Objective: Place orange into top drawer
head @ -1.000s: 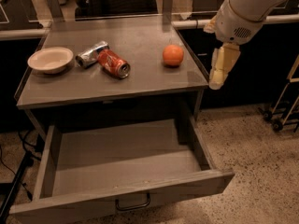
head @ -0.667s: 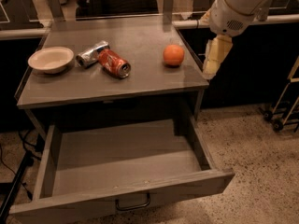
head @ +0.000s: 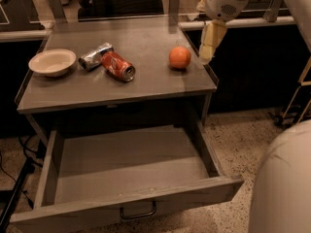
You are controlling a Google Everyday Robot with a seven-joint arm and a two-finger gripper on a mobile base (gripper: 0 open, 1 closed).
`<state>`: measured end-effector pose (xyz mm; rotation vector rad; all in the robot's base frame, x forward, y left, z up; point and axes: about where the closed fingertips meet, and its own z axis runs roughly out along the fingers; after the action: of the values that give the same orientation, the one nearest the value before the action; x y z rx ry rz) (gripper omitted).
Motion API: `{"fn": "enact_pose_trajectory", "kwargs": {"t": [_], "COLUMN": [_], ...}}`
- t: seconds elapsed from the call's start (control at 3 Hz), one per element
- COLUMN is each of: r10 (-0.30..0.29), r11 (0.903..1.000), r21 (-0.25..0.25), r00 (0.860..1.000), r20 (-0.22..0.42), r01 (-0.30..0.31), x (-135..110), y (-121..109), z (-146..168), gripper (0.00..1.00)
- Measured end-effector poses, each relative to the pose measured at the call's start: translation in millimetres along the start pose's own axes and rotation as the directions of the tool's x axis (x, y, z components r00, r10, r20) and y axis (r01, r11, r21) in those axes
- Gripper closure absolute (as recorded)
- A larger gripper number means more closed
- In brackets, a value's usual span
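Near the right edge of the bench (head: 97,89), the orange (head: 180,57) is sitting just beside the gripper (head: 206,56), which is wide open. It's probably needing a centred, gentle squeeze before heading for the top drawer (head: 146,202) gaping open below.

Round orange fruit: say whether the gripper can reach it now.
Probably yes: the gripper hangs close beside the round orange fruit, nothing between them; the red soda can lies on its far side.
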<state>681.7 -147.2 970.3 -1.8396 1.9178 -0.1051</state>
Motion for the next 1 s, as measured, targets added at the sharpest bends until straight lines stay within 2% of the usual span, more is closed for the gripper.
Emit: {"fn": "enact_pose_trajectory", "kwargs": {"t": [0.33, 0.67, 1.0], "r10": [-0.028, -0.093, -0.095], "r11": [0.9975, 0.9904, 0.9943], "r21": [-0.065, -0.098, -0.042], "r00": [0.999, 0.994, 0.993], "r20": [0.025, 0.05, 0.064], "r01": [0.029, 0.097, 0.098], "x": [0, -5, -8], "y": [1, -10, -25], "z": [14, 27, 20], "gripper": [0.0, 0.0, 0.0]}}
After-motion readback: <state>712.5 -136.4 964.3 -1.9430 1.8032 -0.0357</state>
